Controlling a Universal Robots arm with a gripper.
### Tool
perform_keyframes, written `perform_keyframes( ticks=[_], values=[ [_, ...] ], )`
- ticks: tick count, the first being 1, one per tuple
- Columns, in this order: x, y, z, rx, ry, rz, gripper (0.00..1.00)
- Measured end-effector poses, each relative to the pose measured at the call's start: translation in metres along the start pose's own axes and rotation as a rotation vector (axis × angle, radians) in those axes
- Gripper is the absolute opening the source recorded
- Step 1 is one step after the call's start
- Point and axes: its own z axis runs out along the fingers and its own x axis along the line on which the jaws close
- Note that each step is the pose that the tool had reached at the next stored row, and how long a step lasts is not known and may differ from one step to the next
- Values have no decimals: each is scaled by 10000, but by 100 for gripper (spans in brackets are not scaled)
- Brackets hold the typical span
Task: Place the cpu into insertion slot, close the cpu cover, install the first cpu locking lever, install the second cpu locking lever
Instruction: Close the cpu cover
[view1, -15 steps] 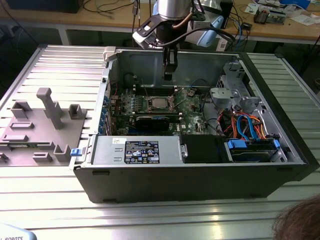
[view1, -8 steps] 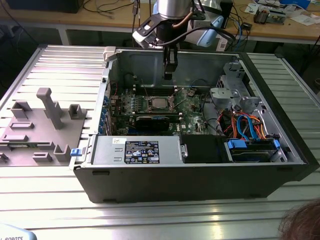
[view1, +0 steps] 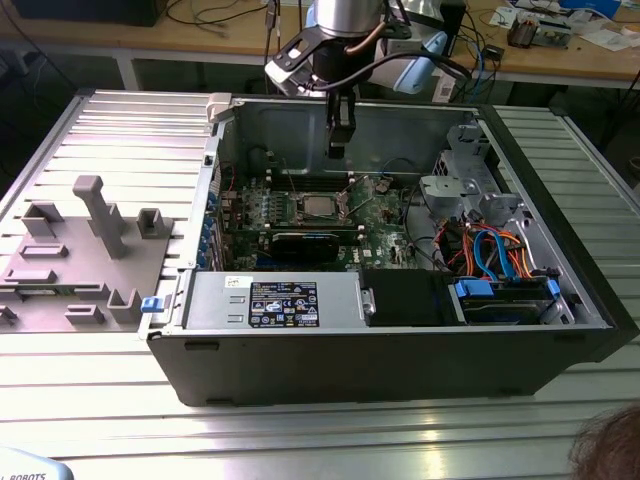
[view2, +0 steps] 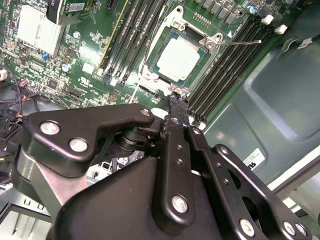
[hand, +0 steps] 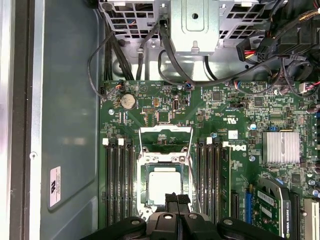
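Observation:
The cpu (hand: 164, 184) lies flat in the insertion slot (hand: 143, 175) on the green circuit board, its silver top showing in both wrist views (view2: 179, 58) and in the exterior view (view1: 318, 207). The cpu cover (hand: 166, 131) is swung open, a thin metal frame on the far side of the slot from my fingers. A thin wire lever (view2: 241, 42) sticks out beside the slot. My gripper (view1: 337, 152) hangs well above the board, over the cpu, touching nothing. Its black fingertips (hand: 171, 199) are pressed together, shut and holding nothing.
Black memory slots (hand: 118, 182) flank the socket on both sides. A graphics card (view1: 303, 245), a power supply (view1: 275, 300), a drive cage (view1: 460, 185) and cables (view1: 495, 250) crowd the open case. A grey fixture (view1: 85, 250) lies on the table at the exterior view's left.

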Motion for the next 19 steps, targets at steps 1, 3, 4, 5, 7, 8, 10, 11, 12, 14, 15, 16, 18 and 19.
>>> perform_keyframes(
  ticks=[1, 3, 4, 5, 7, 8, 10, 11, 12, 14, 15, 16, 18, 19],
  values=[
    [-1, 1, -35, 1, 0, 0, 11],
    [-2, 2, -65, 0, 9, 0, 11],
    [-2, 2, -65, 0, 9, 0, 11],
    [-2, 2, -65, 0, 9, 1, 11],
    [-2, 2, -66, 0, 9, 0, 11],
    [-2, 2, -67, 0, 9, 0, 11],
    [-2, 2, -68, 1, 10, 0, 11],
    [-2, 2, -68, 0, 10, 1, 11],
    [-2, 2, -69, 1, 14, 2, 11],
    [-2, 6, -67, 16, 62, 29, 11],
    [-2, 9, -64, 28, 127, 50, 11],
    [-2, 14, -60, 36, 172, 66, 11],
    [-1, 33, -45, 61, 317, 93, 11],
    [-1, 37, -39, 70, 317, 94, 11]
  ],
)
